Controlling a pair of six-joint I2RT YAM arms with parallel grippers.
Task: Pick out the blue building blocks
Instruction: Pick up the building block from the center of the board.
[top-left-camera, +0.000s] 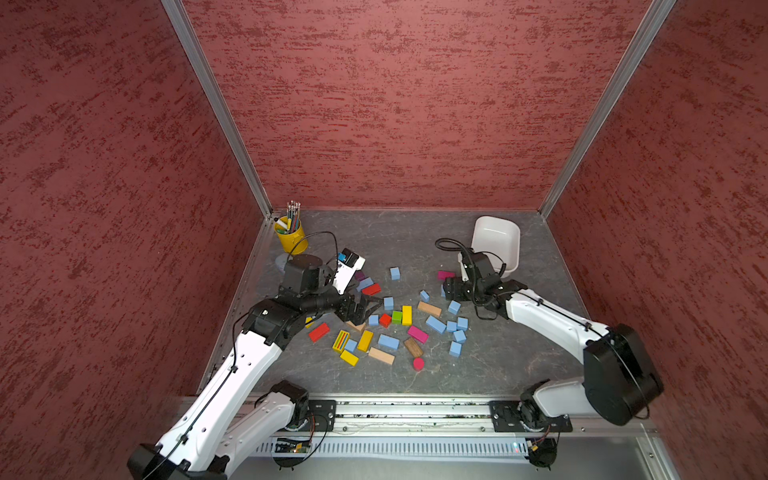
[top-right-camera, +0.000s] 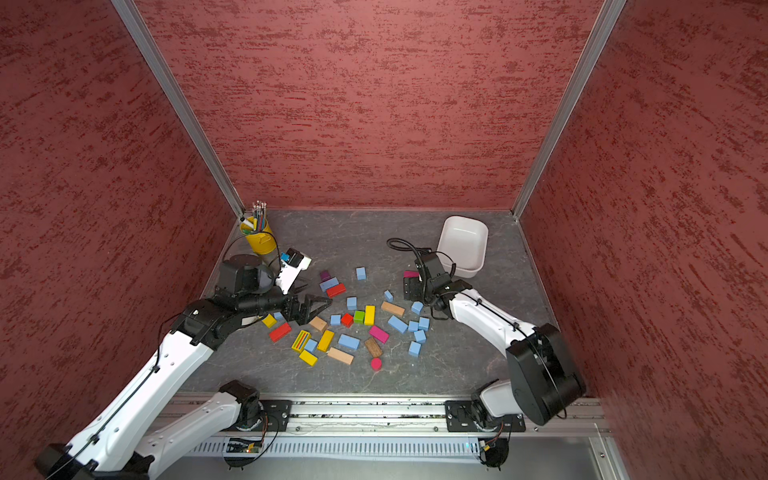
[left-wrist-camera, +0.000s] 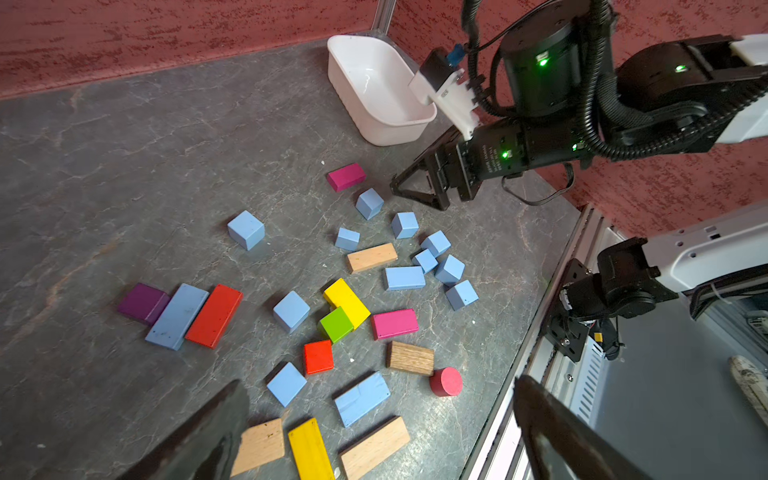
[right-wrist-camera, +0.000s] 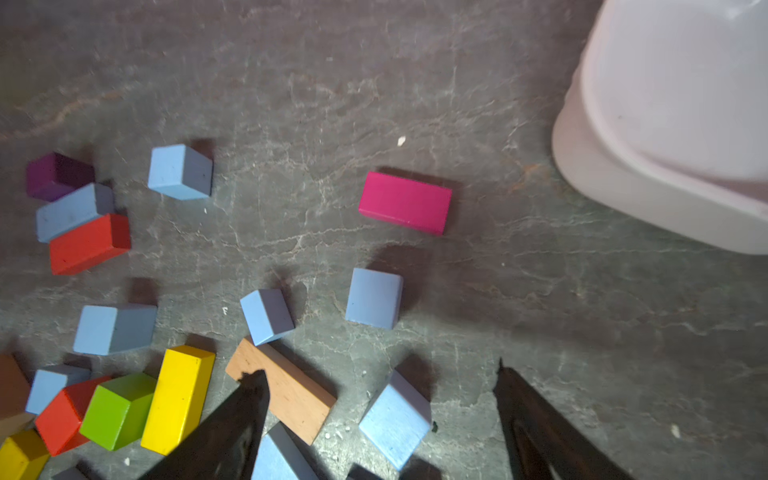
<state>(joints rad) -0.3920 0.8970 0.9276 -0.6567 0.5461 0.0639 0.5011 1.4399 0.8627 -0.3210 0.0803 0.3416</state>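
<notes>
Several light blue blocks lie scattered among other colours on the grey table, such as a cube (top-left-camera: 395, 273), a long one (top-left-camera: 435, 324) and a flat one (top-left-camera: 388, 341). My left gripper (top-left-camera: 370, 311) (left-wrist-camera: 380, 419) hovers open over the left side of the pile, above a flat blue block (left-wrist-camera: 361, 399), holding nothing. My right gripper (top-left-camera: 446, 289) (right-wrist-camera: 379, 374) is low beside the white bin (top-left-camera: 494, 243), open. A blue cube (right-wrist-camera: 395, 419) sits on the table between its fingers with gaps on both sides. Another blue cube (right-wrist-camera: 374, 297) lies just ahead.
Red, yellow, green, pink (right-wrist-camera: 405, 203) and wooden blocks (top-left-camera: 429, 308) are mixed in with the blue ones. A yellow pencil cup (top-left-camera: 291, 239) stands at the back left corner. Red walls close three sides, and a metal rail (top-left-camera: 415, 409) runs along the front.
</notes>
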